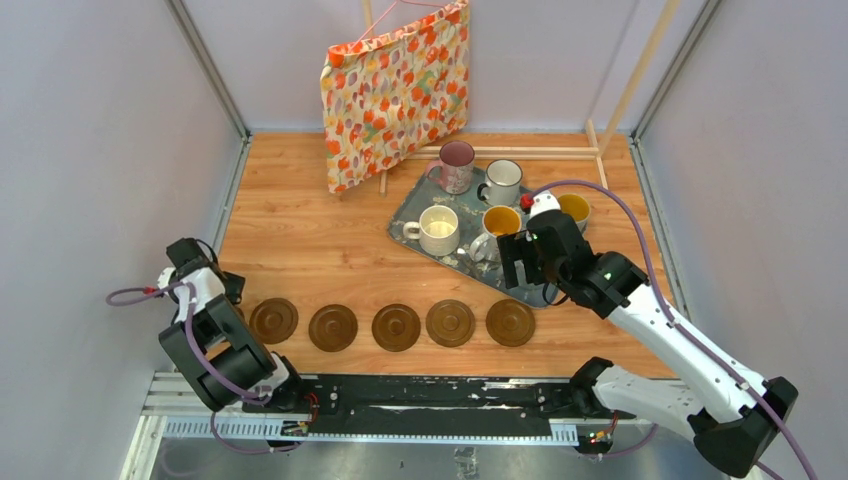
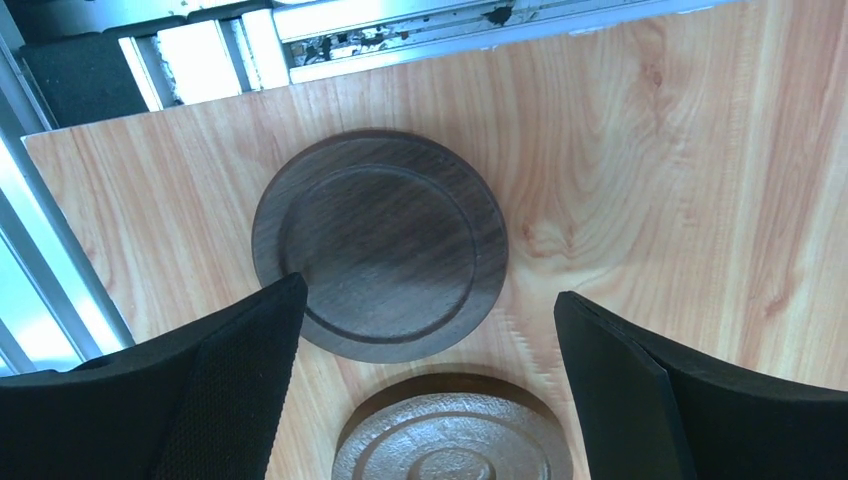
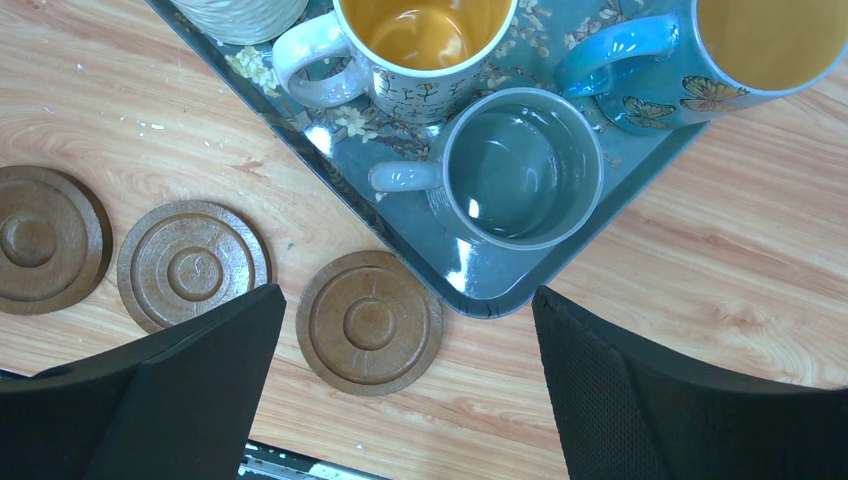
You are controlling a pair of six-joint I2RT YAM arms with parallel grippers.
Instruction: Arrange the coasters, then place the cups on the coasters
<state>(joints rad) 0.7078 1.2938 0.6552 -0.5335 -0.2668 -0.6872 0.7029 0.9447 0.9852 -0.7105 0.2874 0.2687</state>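
Observation:
Several brown ringed coasters (image 1: 396, 327) lie in a row along the table's near edge. My left gripper (image 1: 205, 280) hangs open over the row's left end. Its wrist view shows a smooth dark coaster (image 2: 380, 243) and a ringed one (image 2: 452, 435) flat on the wood, nothing between the fingers (image 2: 240, 380). On the tray (image 1: 410, 205) stand the pink cup (image 1: 456, 165), the dark-rimmed white cup (image 1: 503, 182), the cream cup (image 1: 438, 229) and both yellow-inside cups (image 1: 501, 220). My right gripper (image 1: 525, 265) is open above the tray's near corner, close to the grey cup (image 3: 520, 168).
A floral cloth bag (image 1: 395, 90) hangs on a wooden stand at the back. Wooden slats (image 1: 520, 152) lie behind the tray. A metal rail (image 1: 400, 395) runs along the near edge, and enclosure walls close both sides.

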